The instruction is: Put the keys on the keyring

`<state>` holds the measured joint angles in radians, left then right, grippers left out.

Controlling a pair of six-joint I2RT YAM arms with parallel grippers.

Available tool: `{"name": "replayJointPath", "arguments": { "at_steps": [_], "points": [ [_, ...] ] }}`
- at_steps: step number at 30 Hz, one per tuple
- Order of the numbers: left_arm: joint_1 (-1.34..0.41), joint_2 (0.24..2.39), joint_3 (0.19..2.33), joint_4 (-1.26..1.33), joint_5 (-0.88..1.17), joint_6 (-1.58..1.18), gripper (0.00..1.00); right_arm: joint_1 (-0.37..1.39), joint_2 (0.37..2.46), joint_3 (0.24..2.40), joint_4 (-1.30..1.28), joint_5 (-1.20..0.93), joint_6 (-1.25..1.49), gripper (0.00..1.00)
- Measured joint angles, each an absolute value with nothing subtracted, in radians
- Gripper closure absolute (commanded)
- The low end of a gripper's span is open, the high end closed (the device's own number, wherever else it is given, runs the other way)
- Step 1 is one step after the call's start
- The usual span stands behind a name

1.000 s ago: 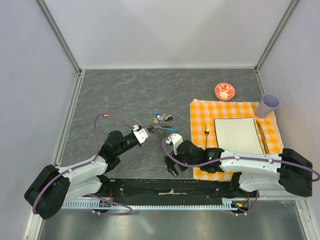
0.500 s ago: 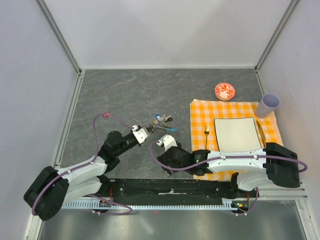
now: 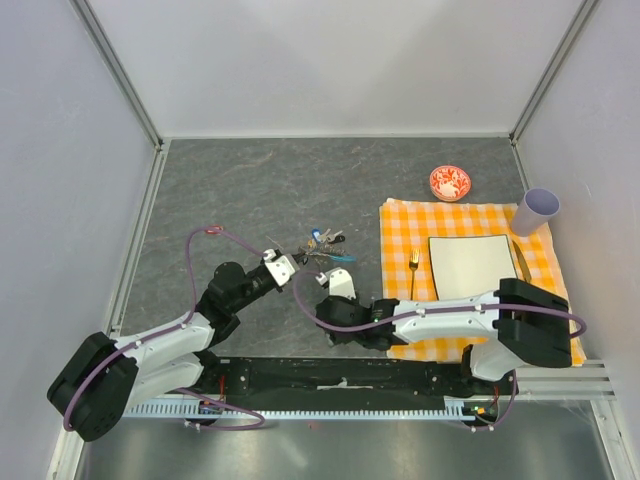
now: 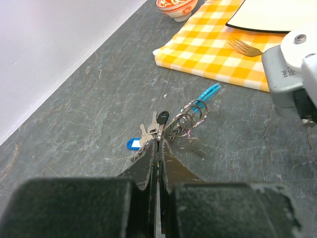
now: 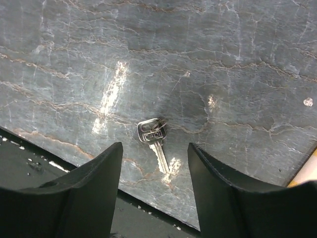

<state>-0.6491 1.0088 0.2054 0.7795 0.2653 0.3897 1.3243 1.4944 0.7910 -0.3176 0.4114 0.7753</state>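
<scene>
Grey stone-look table (image 3: 250, 190) with plain white walls around it, that's the whole setup. The keys (image 3: 322, 240) are bunched up roughly mid-table, a little toward the near edge, and from the left wrist view you can pick out a black head, a blue one and some bare metal. The keyring (image 3: 337, 257) is tangled right in with them on the side facing the right edge, its cyan strap poking out toward the orange checked cloth (image 3: 400, 225). The left pincer (image 3: 298, 260) comes in from the near-left, fingers pressed together, tips right at the bunch. Can't honestly tell if there's a bit of metal pinched in there or if it's only touching. The right pincer (image 5: 154, 145) is hanging over the near edge, around the middle, with its fingers spread wide. A loose silver key (image 5: 154, 139) lies flat on the table between them, well apart from the bunch, nothing touching it. Over by the right edge the cloth carries a white plate (image 3: 478, 270) with a fork (image 3: 412, 268) just beside it, plus a pale purple cup (image 3: 538, 210) at the cloth's far right corner. A small red-and-white bowl (image 3: 449, 183) sits on bare table just past the cloth's far edge.
</scene>
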Motion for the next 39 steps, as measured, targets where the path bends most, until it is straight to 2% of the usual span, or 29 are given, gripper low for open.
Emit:
{"name": "replayJointPath", "arguments": {
  "at_steps": [4,11,17,32,39],
  "points": [
    [-0.649,1.008,0.205,0.78,0.263,0.387,0.98,1.324,1.528,0.818,-0.327,0.43,0.813,0.54],
    [-0.645,1.005,0.203,0.78,0.259,0.379,0.98,1.324,1.583,0.861,-0.337,0.464,0.855,0.63],
    [-0.645,1.005,0.202,0.78,0.254,0.377,0.98,1.313,1.597,0.862,-0.345,0.471,0.872,0.64],
    [-0.645,1.005,0.202,0.78,0.252,0.375,0.98,1.311,1.602,0.862,-0.357,0.469,0.887,0.76],
    [-0.645,1.005,0.202,0.78,0.252,0.375,0.98,1.311,1.608,0.862,-0.358,0.468,0.886,0.95]
  ]
}}
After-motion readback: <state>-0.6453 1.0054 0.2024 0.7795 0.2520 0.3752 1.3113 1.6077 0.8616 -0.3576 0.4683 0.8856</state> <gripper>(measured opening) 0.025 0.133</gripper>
